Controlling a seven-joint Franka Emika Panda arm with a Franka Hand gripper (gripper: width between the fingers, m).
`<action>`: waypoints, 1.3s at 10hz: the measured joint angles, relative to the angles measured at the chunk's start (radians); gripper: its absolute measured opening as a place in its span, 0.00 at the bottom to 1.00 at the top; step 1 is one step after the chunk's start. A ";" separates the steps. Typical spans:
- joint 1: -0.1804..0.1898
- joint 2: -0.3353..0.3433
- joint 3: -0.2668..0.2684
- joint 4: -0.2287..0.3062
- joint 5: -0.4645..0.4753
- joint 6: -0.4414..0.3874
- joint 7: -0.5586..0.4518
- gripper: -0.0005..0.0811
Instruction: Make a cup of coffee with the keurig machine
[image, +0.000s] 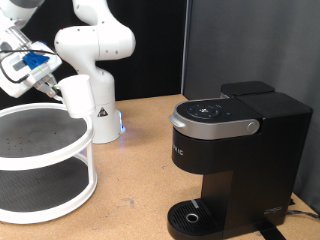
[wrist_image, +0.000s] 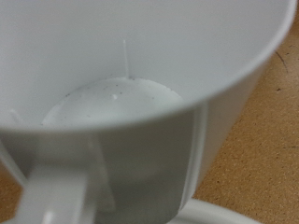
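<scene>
The white cup (image: 76, 96) hangs in the air at the exterior view's upper left, above the far edge of the round shelf. My gripper (image: 50, 86) is shut on its handle and carries it. In the wrist view the cup (wrist_image: 140, 65) fills the frame; I see its empty inside and its handle (wrist_image: 51, 198). My fingertips are not clearly visible there. The black keurig machine (image: 240, 150) stands at the exterior view's right, lid closed, with a silver-trimmed top (image: 212, 118) and a round drip tray (image: 190, 214) that holds nothing.
A white two-tier round shelf (image: 30, 205) fills the exterior view's lower left. The white robot arm base (image: 100, 110) stands behind it. Wooden tabletop (image: 140, 170) lies between the shelf and the machine. A black curtain is behind.
</scene>
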 joint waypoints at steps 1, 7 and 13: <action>0.023 0.002 0.014 -0.011 0.038 0.046 0.027 0.09; 0.203 0.117 0.107 -0.021 0.158 0.302 0.180 0.09; 0.295 0.175 0.099 0.007 0.226 0.328 0.186 0.09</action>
